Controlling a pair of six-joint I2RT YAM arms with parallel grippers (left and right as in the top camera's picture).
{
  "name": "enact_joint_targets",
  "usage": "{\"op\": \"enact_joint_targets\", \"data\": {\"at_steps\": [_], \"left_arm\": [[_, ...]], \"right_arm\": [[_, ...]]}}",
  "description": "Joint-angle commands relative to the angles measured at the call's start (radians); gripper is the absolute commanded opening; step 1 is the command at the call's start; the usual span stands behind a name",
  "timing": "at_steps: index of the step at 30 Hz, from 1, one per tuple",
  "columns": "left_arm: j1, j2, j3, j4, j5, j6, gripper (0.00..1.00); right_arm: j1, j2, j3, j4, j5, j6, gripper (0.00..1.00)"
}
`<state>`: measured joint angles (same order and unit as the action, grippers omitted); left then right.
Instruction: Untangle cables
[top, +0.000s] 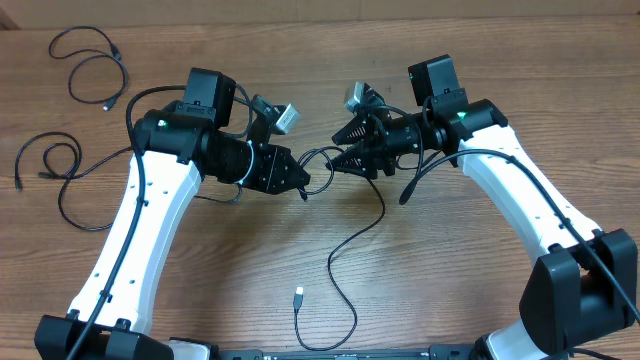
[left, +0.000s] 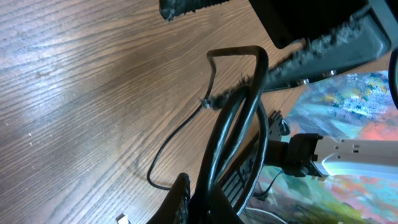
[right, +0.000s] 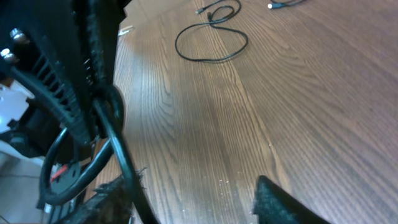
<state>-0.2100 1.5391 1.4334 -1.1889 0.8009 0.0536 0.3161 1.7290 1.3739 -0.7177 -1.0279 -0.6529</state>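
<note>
Your two claws face each other over the middle of the worktop (top: 450, 280), tips close together but not touching. The left claw (top: 302, 180) reaches in from the left, and its wrist view shows its fingers (left: 186, 7) shut. A cord loops close past that camera; it is held between the fingers.

The right claw (top: 342, 150) comes in from the right with its jaws spread in a wide V when seen from above. Its own camera agrees: one finger (right: 280, 202) sits low on the right, well apart from the other side. A black cord runs beside the left edge of that view, and nothing is pinched.

The middle cable (top: 332, 270) starts as a small loop in the gap between the two claws. It drops toward you in a long S across the wood, curls round at the near edge and ends in a pale plug (top: 299, 294) lying flat.

The other two cords lie well apart from this one. The second cable (top: 124, 72) sits coiled in the far left corner, on its own. The third cable (top: 78, 158) lies in loose loops on the left side, with one strand trailing in toward the left arm, so from above it reads as a separate strand. Whether it passes under that arm cannot be seen.
</note>
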Motion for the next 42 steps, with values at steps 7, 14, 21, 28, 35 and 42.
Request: {"op": "enact_joint_targets", "data": {"at_steps": [7,14,21,28,35,42], "left_arm": [[-0.006,0.0,0.006,-0.011,-0.146,-0.01,0.19],[-0.006,0.0,0.006,-0.011,-0.235,-0.01,0.17],[-0.006,0.0,0.006,-0.011,-0.257,-0.011,0.04],[-0.006,0.022,0.0,-0.011,-0.682,-0.282,0.07],[-0.006,0.174,-0.007,-0.014,-0.774,-0.331,0.13],[0.023,0.375,-0.007,-0.015,-0.827,-0.331,0.04]], "right_arm": [[0.001,-0.001,0.0,0.061,0.002,0.167,0.05],[0.001,-0.001,0.0,0.143,-0.014,0.365,0.04],[0.001,-0.001,0.0,0.159,0.049,0.396,0.11],[0.001,0.0,0.0,0.148,0.217,0.591,0.3],[0.001,0.0,0.0,0.14,0.288,0.706,0.55],[0.001,0.0,0.0,0.124,0.288,0.706,0.61]]}}
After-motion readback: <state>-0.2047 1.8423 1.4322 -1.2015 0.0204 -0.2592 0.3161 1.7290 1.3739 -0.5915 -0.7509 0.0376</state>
